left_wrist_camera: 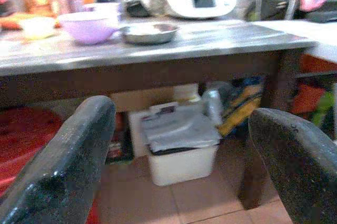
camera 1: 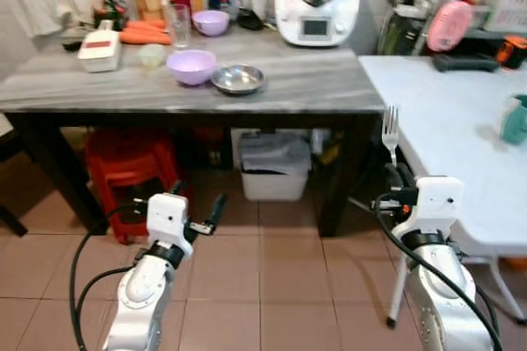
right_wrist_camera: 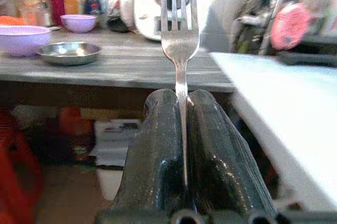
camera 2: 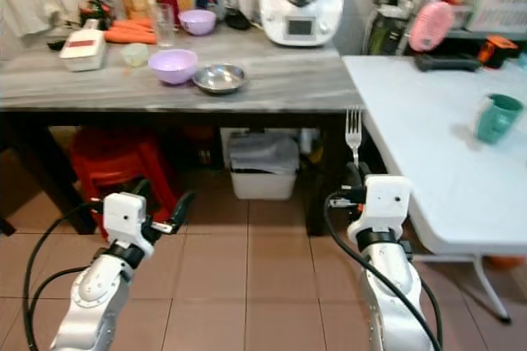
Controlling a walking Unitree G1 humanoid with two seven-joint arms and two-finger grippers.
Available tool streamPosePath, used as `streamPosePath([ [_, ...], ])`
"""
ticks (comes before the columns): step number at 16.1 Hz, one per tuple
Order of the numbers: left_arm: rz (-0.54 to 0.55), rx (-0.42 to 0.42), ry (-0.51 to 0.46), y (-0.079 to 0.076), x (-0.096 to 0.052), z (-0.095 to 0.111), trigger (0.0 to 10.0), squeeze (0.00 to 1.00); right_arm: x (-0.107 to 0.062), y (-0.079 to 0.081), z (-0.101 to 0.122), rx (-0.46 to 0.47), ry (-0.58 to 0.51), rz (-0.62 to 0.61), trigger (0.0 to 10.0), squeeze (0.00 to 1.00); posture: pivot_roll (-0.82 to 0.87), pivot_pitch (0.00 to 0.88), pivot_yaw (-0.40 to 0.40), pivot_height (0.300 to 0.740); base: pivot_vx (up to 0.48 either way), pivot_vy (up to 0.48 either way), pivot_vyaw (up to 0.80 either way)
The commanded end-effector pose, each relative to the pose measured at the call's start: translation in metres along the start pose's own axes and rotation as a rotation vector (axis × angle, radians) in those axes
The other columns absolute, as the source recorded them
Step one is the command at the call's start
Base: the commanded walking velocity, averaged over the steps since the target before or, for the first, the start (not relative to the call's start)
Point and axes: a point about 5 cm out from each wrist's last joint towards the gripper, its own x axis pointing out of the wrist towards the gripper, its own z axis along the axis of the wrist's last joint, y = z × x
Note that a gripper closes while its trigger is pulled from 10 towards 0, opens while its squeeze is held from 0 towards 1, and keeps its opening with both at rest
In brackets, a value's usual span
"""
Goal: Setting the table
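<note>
Tiled floor (camera 1: 272, 269), grey table (camera 1: 313, 79), white table (camera 1: 445, 112), fork (camera 1: 390, 135) upright

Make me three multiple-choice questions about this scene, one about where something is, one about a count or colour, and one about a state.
1. Where does the steel bowl sit?
A. On the white table
B. On the grey table, right beside the larger purple bowl
C. On the floor by the bin

2. How many purple bowls are on the grey table?
A. One
B. Two
C. Four

3. What is the right gripper doing?
A. Hanging open with nothing in it
B. Clamping a spoon sideways
C. Shut on a fork, tines up

Answers:
1 B: the steel bowl rests on the grey top next to the larger purple bowl.
2 B: a second, smaller purple bowl stands farther back among the bottles.
3 C: the fork stands upright between the closed fingers, while the left gripper is open and holds nothing.
</note>
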Motion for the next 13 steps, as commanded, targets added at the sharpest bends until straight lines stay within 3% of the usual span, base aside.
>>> streamPosePath([
  [1, -0.003, 0.008, -0.004, 0.0009, 0.0021, 0.0017, 10.0, 0.00, 0.0033, 0.0017, 0.0045, 0.003, -0.019, 0.008, 10.0, 0.00, -0.01, 0.000, -0.022, 0.740, 0.345, 0.000, 0.00],
  [13, -0.020, -0.002, -0.012, -0.0035, 0.0052, 0.0018, 10.0, 0.00, 0.0038, 0.0032, 0.0045, -0.011, -0.022, 0.018, 10.0, 0.00, -0.01, 0.000, -0.022, 0.740, 0.380, 0.000, 0.05],
])
